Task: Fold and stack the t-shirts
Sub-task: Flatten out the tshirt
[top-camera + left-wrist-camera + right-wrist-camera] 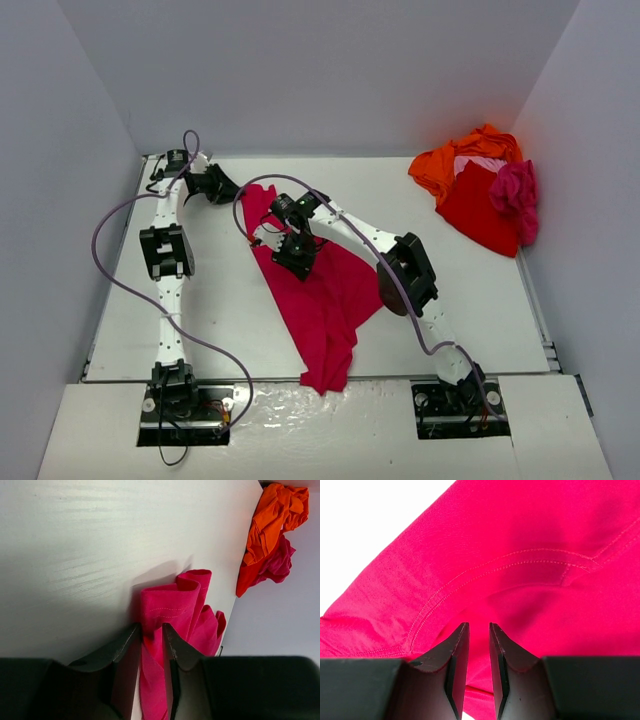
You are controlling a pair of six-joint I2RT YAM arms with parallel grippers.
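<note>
From above, the crimson shirt (330, 300) is seen lying in the middle of the surface (220, 300). It is stretched in a long slanted band from the far left toward the near edge, where its lower end is bunched. The left gripper (218, 187) is placed at the shirt's far corner. The right gripper (296, 258) is set down on the cloth a little nearer in. In the far right corner a loose pile is found: an orange shirt (440, 165), a pale pink shirt (478, 163), a red shirt (480, 215) and a magenta shirt (517, 195) (all crumpled, none folded).

Over to the left wrist: a raised fold of the crimson shirt (170, 605) is caught in the left gripper (152, 632), the fingers (177, 647) pressed in on the cloth from both sides. Hem stitching can be made out on the fold. Beyond it, at the edge of the surface (100, 540), the orange shirt (272, 520), magenta shirt (277, 562) and red shirt (246, 580) are seen heaped against the wall.

Now the right wrist: the view is filled by the crimson shirt (520, 555), a double-stitched seam curving across it. The right gripper (479, 627) is held nearly closed, its fingers (457, 650) pinching no cloth in the narrow gap. A patch of the surface (370, 520) is left showing at upper left.
</note>
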